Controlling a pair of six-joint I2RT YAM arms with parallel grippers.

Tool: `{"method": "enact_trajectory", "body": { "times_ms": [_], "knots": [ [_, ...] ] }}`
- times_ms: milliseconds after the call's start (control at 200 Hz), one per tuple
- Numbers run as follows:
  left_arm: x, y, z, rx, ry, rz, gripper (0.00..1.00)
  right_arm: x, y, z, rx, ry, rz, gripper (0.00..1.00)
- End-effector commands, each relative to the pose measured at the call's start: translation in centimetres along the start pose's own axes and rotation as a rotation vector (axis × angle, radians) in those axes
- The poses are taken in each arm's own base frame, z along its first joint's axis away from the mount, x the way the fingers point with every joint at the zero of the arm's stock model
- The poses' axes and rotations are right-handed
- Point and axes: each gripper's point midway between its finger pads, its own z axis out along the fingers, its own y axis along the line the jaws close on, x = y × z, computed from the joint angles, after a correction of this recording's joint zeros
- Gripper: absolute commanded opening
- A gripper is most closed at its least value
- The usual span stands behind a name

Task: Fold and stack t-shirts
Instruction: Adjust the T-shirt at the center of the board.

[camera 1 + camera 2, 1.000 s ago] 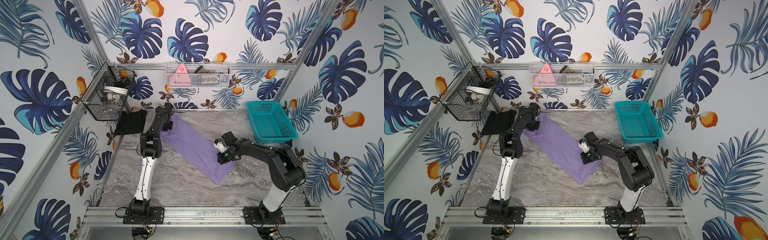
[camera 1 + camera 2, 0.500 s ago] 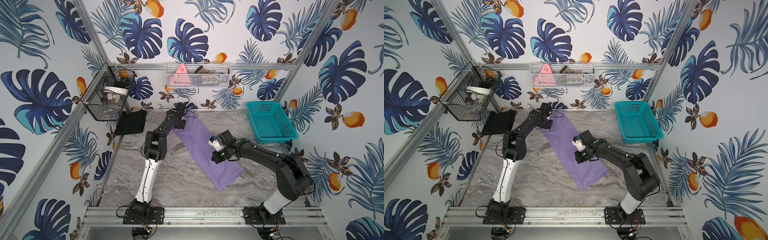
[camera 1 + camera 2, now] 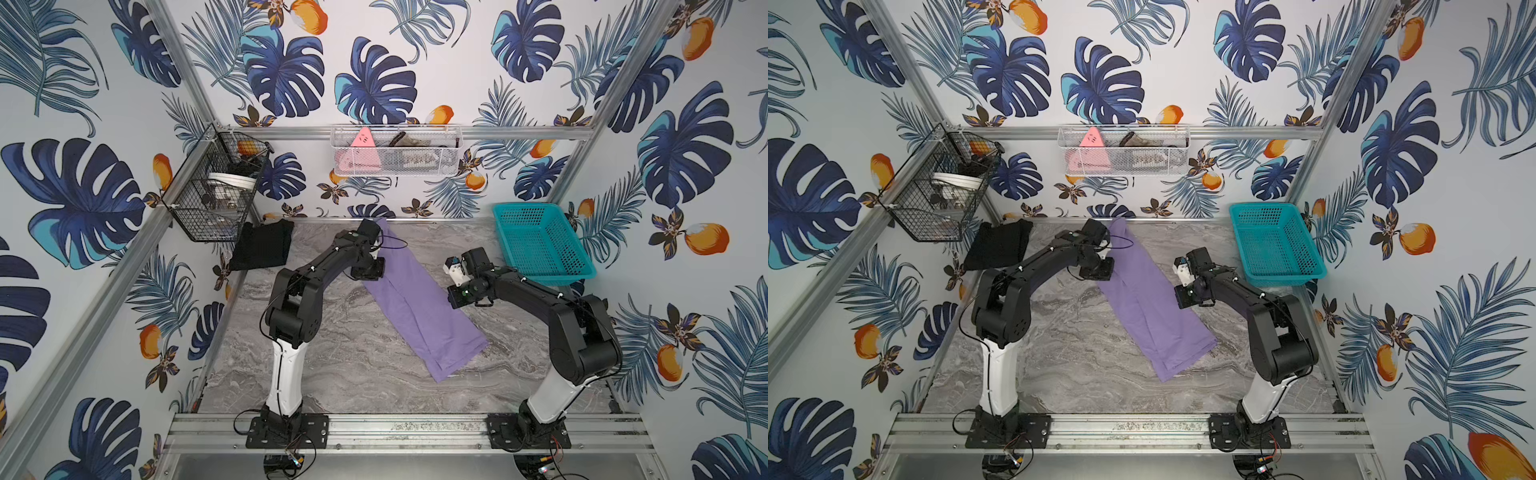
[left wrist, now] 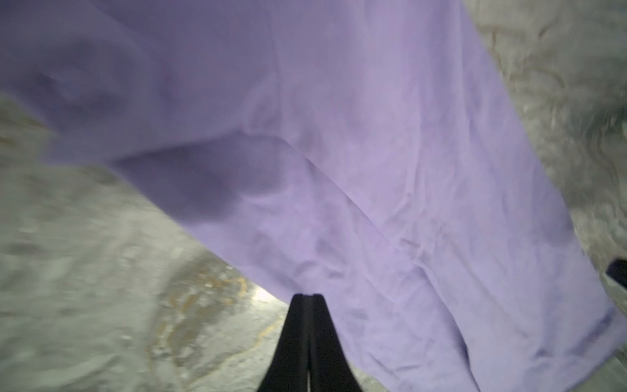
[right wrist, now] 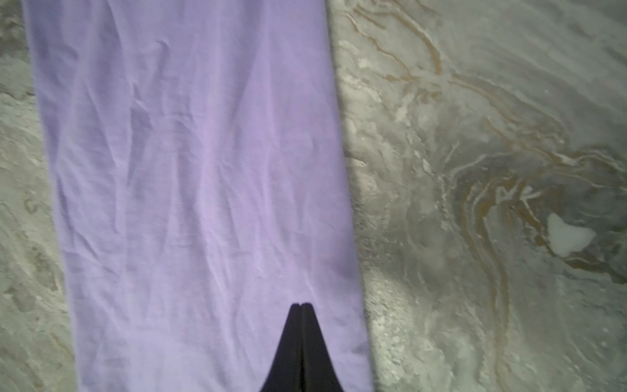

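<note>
The lavender shirt (image 3: 419,307) lies on the surface (image 3: 332,365) as a long strip, running far-left to near-right. The left fingers (image 4: 291,346) at its far end and the right fingers (image 5: 288,346) at mid-length are closed, and no cloth is visibly pinched.

The lavender shirt (image 3: 419,307) is thin matt cloth, softly creased; the black shirt (image 3: 262,249) is a duller, coarser-looking cloth. The table (image 3: 353,361) has a smooth grey marbled face with a faint sheen; the teal basket (image 3: 540,245) is perforated plastic; the black wire basket (image 3: 195,216), white mesh basket (image 3: 451,158) and frame rail (image 3: 395,432) are metal, the rail brushed.
</note>
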Motion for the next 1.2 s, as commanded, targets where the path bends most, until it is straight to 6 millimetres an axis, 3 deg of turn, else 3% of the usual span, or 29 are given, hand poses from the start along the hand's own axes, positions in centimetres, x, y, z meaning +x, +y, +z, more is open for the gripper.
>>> {"method": "enact_trajectory", "body": {
  "times_ms": [0,155,170,210,410,640,796,951,1101,1126,1171,1191],
  "knots": [
    [2.3,-3.5,2.2,0.176,0.098,-0.066,0.0,0.3,-0.5,0.0,0.03,0.01,-0.044,0.0],
    [4.2,-3.4,4.7,0.184,0.173,-0.107,0.0,-0.5,-1.2,-0.9,0.061,-0.005,-0.058,0.0],
    [4.3,-3.3,4.8,0.179,0.178,-0.109,0.0,-1.5,-1.3,-1.4,0.063,-0.029,-0.061,0.0],
    [4.8,-2.9,5.3,0.161,0.199,-0.111,0.0,-2.0,-1.3,-1.7,0.065,-0.039,-0.062,0.0],
    [8.7,2.8,6.7,-0.07,0.351,-0.09,0.0,-3.6,-1.2,-2.9,0.068,-0.082,-0.048,0.0],
    [8.8,11.2,3.6,-0.246,0.387,-0.167,0.0,-3.1,-1.1,-2.7,0.059,-0.075,-0.043,0.0],
    [8.5,15.2,1.1,-0.33,0.388,-0.192,0.0,-3.2,-1.0,-2.5,0.05,-0.079,-0.037,0.0],
    [6.6,15.4,-0.9,-0.3,0.331,-0.173,0.0,-3.6,-0.8,-2.5,0.042,-0.086,-0.028,0.0],
    [3.8,13.5,-5.5,-0.266,0.21,-0.149,0.0,-3.8,-0.2,-3.1,0.012,-0.09,0.025,0.0],
    [3.7,13.0,-6.3,-0.253,0.195,-0.147,0.1,-3.7,0.2,-3.2,-0.006,-0.085,0.043,0.05],
    [3.8,12.3,-7.8,-0.238,0.168,-0.141,0.41,-3.4,1.2,-3.5,-0.062,-0.074,0.068,0.16],
    [4.0,12.0,-8.2,-0.23,0.16,-0.137,0.46,-3.2,1.8,-3.6,-0.089,-0.065,0.076,0.2]
  ]
}}
